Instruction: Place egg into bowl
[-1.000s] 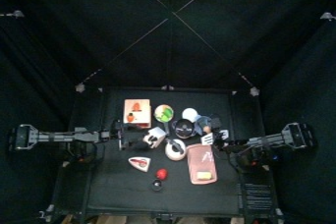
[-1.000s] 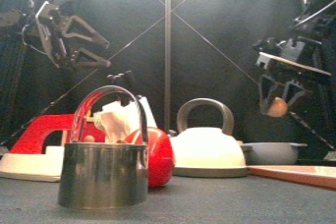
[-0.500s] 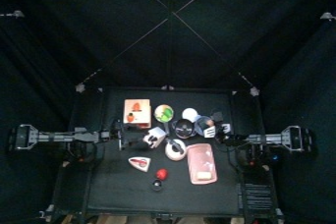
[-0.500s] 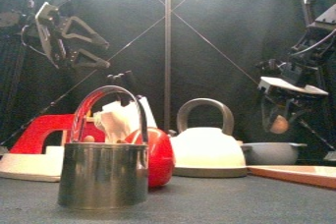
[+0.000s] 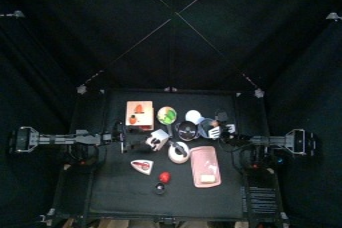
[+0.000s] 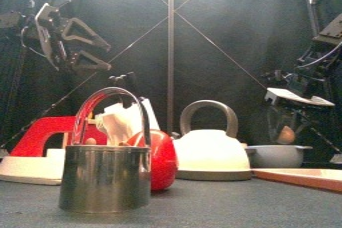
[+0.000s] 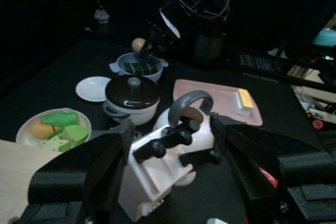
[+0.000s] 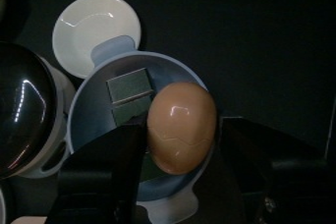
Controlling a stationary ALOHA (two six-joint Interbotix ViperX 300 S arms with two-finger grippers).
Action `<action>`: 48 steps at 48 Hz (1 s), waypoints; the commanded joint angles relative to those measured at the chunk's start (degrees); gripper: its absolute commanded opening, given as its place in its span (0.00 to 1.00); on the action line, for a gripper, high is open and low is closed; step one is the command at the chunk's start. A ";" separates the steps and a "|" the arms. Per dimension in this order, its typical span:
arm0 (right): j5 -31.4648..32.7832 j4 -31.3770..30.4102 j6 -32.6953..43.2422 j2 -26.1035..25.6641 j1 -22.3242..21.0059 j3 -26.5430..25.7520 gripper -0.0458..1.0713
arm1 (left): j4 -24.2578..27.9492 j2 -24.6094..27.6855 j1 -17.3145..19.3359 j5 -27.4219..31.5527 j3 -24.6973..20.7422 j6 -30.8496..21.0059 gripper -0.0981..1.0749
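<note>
Right gripper (image 8: 182, 174) grasps the egg (image 8: 180, 125) just above the bowl (image 8: 112, 120), plain from its wrist; the front view also shows it above the bowl's rim. Left gripper (image 7: 178, 184) hangs released at the table's 9 o'clock side.

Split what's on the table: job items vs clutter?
Job: egg, held in the right pincer over the bowl.

Clutter: white saucer, kettle, pink tray, steel cup, red thing, green food plate. Left pincer rests away from the bowl.
</note>
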 commanded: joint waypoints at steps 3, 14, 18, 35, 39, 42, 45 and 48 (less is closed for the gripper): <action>0.18 -0.09 0.09 -0.18 -0.18 -0.44 0.92 | 0.00 0.00 0.00 -0.18 -0.62 0.09 0.90; 0.18 0.00 0.09 -0.18 0.00 -1.05 0.94 | 0.00 0.00 0.09 -0.18 -0.62 0.09 0.90; 0.26 0.00 -0.09 -0.18 0.26 -1.49 0.94 | 0.09 0.09 0.09 -0.26 -0.62 0.09 0.90; 0.26 0.18 -0.26 -0.09 1.14 -3.16 0.94 | 0.00 0.00 0.09 -0.26 -0.62 0.09 0.90; 0.26 0.35 -0.26 -0.09 1.49 -3.25 0.94 | 0.00 0.00 0.09 -0.18 -0.62 0.09 0.90; 0.26 0.97 -0.35 -0.18 1.93 -3.52 0.94 | 0.00 0.00 0.00 -0.18 -0.62 0.09 0.90; 0.44 1.58 -0.35 -0.09 2.72 -4.13 0.94 | 0.00 0.00 0.09 -0.18 -0.53 0.09 0.90; 0.97 2.20 -0.44 -0.09 3.69 -5.10 0.94 | 0.00 0.09 0.09 -0.18 -0.53 0.09 0.90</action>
